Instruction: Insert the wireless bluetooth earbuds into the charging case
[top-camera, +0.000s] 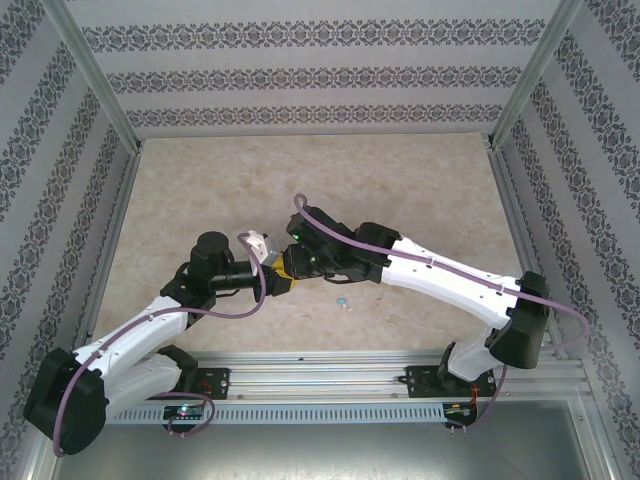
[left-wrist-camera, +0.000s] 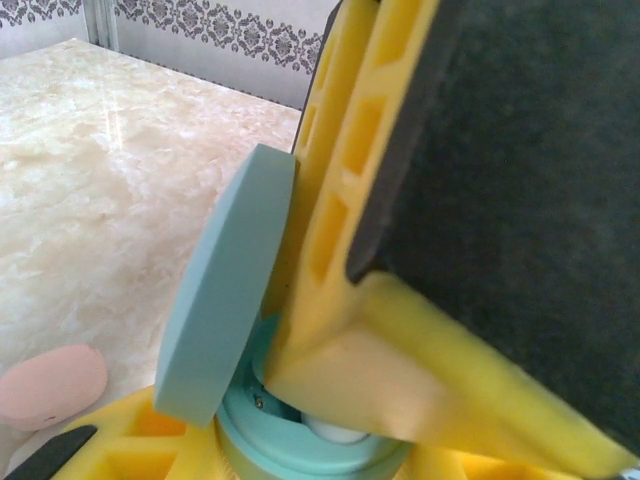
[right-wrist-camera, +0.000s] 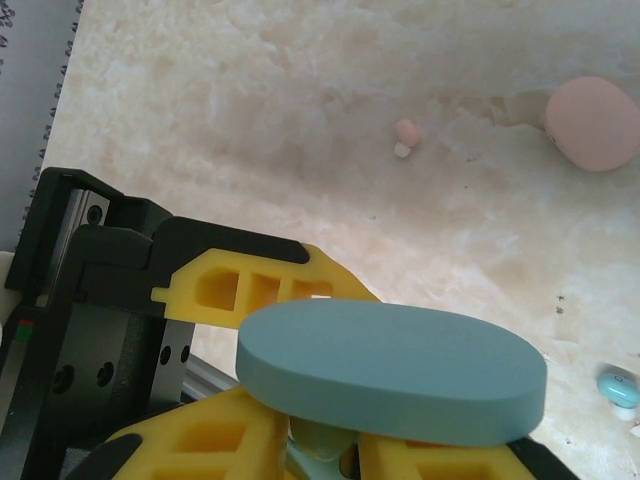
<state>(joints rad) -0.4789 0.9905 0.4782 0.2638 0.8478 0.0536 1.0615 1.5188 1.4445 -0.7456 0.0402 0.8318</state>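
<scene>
My left gripper (left-wrist-camera: 300, 458) is shut on the base of the teal charging case (left-wrist-camera: 300, 435), whose lid (left-wrist-camera: 225, 290) stands open. My right gripper (right-wrist-camera: 320, 450) reaches in from above, its yellow finger (left-wrist-camera: 400, 350) over the case's well. A pale light blue earbud (left-wrist-camera: 335, 432) sits between its fingertips, down in the well. In the top view both grippers (top-camera: 272, 280) (top-camera: 292, 264) meet mid-table. A second light blue earbud (right-wrist-camera: 618, 388) and a pink earbud (right-wrist-camera: 405, 135) lie loose on the table.
A shut pink case (right-wrist-camera: 593, 122) lies on the marble table (top-camera: 400, 190) just beyond the grippers, also seen as the pink case (left-wrist-camera: 50, 385). A metal rail (top-camera: 330, 365) runs along the near edge, and patterned walls enclose the other sides.
</scene>
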